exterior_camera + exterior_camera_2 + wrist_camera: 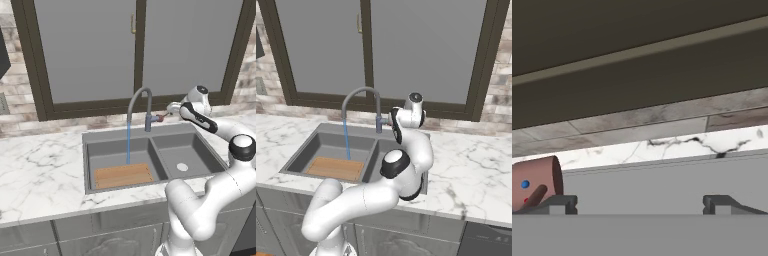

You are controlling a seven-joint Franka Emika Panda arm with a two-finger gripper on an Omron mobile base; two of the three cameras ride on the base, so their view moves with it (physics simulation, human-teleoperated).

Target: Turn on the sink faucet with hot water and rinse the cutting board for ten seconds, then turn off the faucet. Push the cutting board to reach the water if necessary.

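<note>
- Light-blue water (pixel 128 144) falls from the sink faucet (pixel 139 105) onto the cutting board (pixel 123 176) in the sink's (pixel 150 131) larger basin.
- Gripper (pixel 639 204) spread wide, empty, beside the faucet's reddish lever (pixel 534 184).

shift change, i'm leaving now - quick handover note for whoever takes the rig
Gripper: open, holding nothing, at the faucet's reddish-tipped lever, which sits by one finger.
Sink faucet: on; the water falls into the larger basin of the sink.
Cutting board: flat in that basin, with the stream landing at its back edge.
Done: faucet turned on.
Left: finish the rinse, nudging the board further under the stream if needed, then turn the faucet off.
</note>
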